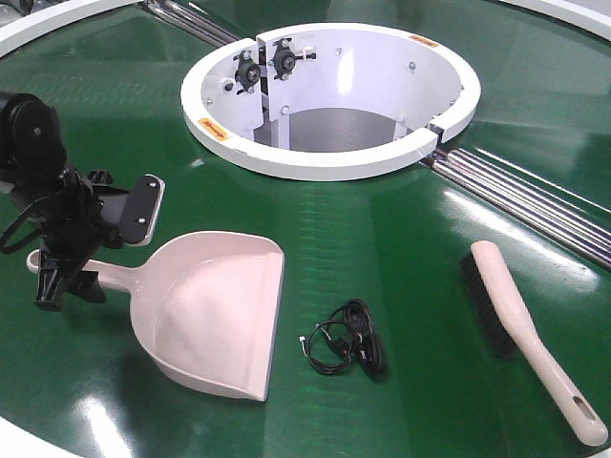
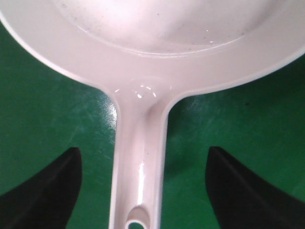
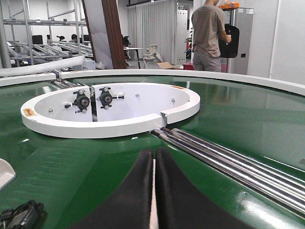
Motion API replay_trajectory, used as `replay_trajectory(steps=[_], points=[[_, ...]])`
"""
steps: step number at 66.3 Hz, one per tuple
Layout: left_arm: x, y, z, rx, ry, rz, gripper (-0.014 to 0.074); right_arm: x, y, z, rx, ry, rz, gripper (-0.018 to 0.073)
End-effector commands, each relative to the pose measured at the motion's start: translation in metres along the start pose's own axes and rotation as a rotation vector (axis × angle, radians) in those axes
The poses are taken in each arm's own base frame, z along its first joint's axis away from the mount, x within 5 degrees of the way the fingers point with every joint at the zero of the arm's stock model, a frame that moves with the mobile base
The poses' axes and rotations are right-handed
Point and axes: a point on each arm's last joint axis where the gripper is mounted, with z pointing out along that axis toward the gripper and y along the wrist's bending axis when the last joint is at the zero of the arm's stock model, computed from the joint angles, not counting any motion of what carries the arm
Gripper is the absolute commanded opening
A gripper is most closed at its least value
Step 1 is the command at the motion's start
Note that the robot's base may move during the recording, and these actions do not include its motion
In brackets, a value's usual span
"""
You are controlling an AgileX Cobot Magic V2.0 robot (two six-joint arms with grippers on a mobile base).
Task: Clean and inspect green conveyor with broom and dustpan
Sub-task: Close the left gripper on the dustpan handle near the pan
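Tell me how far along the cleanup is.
Nothing looks done yet. In hand: the left claw is open astride the handle of the dustpan, not gripping. Remaining: the right claw is shut on nothing, the broom lies untouched, and a black cable sits on the green conveyor.

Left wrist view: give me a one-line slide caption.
Open left gripper straddling the dustpan handle on the green conveyor, jaws clear of it on both sides.

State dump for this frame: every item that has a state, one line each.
green conveyor, unswept; running or stopped, cannot tell.
left gripper, open, fingers either side of the dustpan handle, not clamped.
right gripper, shut, holding nothing.
dustpan, flat on the conveyor, hollow up, not lifted.
broom, lying on the conveyor, untouched.
black cable, coiled, loose between dustpan and broom.
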Motion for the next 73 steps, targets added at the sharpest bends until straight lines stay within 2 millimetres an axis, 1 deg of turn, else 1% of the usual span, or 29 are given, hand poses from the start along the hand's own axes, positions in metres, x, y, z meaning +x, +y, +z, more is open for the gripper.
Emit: replay_trajectory(steps=[1,15,22,34,43,51,55,63,73], points=[[-0.004,0.004,-0.015,-0.071,-0.018,0.01,0.0517,-0.001,0.0,-0.001,0.006,-0.073,-0.006,-0.0009],[-0.004,0.007,0.001,-0.038,-0.014,0.021,0.0513,-0.001,0.0,-0.001,0.006,-0.073,-0.006,-0.0009],[-0.004,0.009,0.008,-0.02,-0.012,0.022,0.0483,-0.001,0.0,-0.001,0.006,-0.073,-0.006,-0.0009],[-0.003,0.011,0.02,0.001,-0.001,0.027,0.0371,-0.001,0.0,-0.001,0.006,-0.073,-0.006,-0.0009],[-0.004,0.011,0.025,0.015,0.0,0.027,0.0247,-0.001,0.0,-0.001,0.006,-0.073,-0.006,-0.0009],[-0.004,0.011,0.024,0.019,0.001,0.027,0.0132,-0.001,0.0,-0.001,0.006,-0.073,-0.006,-0.0009],[-0.004,0.011,0.02,0.03,0.002,0.026,0.0082,-0.001,0.0,-0.001,0.006,-0.073,-0.006,-0.0009],[-0.004,0.011,0.006,0.039,0.003,0.024,-0.0009,-0.001,0.0,-0.001,0.006,-0.073,-0.006,-0.0009],[-0.004,0.01,-0.012,-0.005,-0.002,-0.015,-0.0008,-0.001,0.0,-0.001,0.006,-0.073,-0.006,-0.0009]])
